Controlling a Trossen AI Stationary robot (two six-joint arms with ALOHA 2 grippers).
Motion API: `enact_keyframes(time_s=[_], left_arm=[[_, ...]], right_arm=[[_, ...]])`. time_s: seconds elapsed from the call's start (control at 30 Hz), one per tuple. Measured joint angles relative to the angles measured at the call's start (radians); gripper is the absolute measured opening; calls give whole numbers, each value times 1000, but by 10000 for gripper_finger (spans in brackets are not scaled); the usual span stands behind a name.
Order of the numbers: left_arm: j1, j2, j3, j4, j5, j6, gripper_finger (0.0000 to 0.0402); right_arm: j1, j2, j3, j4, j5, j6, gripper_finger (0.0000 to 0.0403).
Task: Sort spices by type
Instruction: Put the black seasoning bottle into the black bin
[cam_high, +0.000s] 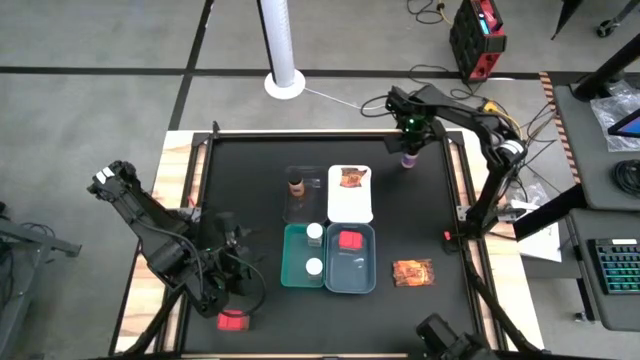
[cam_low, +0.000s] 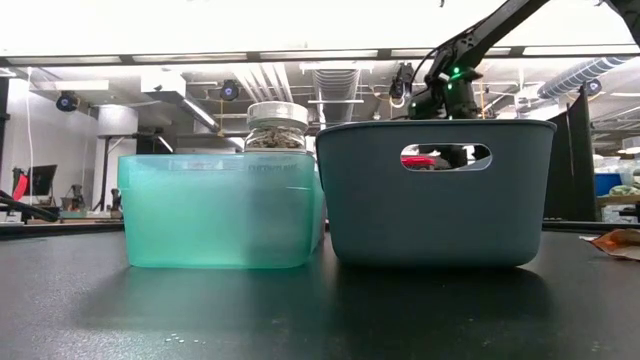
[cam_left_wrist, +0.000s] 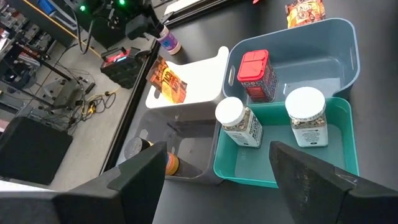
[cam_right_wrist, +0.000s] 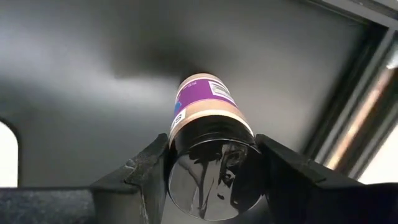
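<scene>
My right gripper (cam_high: 410, 143) is at the table's far right, shut on the purple bottle (cam_right_wrist: 205, 112), which also shows in the left wrist view (cam_left_wrist: 168, 42). My left gripper (cam_left_wrist: 217, 180) is open near the trays' near-left side (cam_high: 238, 255), touching nothing. The teal tray (cam_high: 292, 270) holds two white-capped jars (cam_left_wrist: 238, 122) (cam_left_wrist: 307, 116). One red box (cam_left_wrist: 255, 73) stands in the grey-blue tray (cam_high: 368, 275). The second red box (cam_high: 233, 320) lies on the table near the left arm. One packet (cam_high: 352, 177) lies in the white tray (cam_high: 350, 208), the other packet (cam_high: 413, 272) on the table. The brown-capped bottle (cam_high: 296, 185) stands in the clear tray (cam_high: 305, 208). My right gripper pinches the purple bottle by its dark cap (cam_right_wrist: 211, 168), one finger on each side, coming from above and pointing down. The bottle stays upright below the fingers. Whether its base rests on the table I cannot tell.
The four trays sit together at the table's middle. Open black tabletop lies to the right of the trays and along the far edge (cam_high: 250, 150). The table's frame rail (cam_right_wrist: 354, 118) runs close beside the purple bottle.
</scene>
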Motion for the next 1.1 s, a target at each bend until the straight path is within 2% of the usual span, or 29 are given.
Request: enact_keyframes(time_s=[0.3,0.43,0.6,0.87,1.1], left_arm=[[0,0,0,0,0,1,267],[0,0,0,0,0,2,267],[0,0,0,0,0,1,267],[0,0,0,0,0,0,267],[0,0,0,3,25,-5,267]], right_arm=[[57,-148,60,-140,63,24,198],[124,-230,95,-151,63,44,198],[246,-273,161,-148,60,59,198],[430,-214,320,-137,61,37,198],[576,-82,496,-139,52,-131,198]])
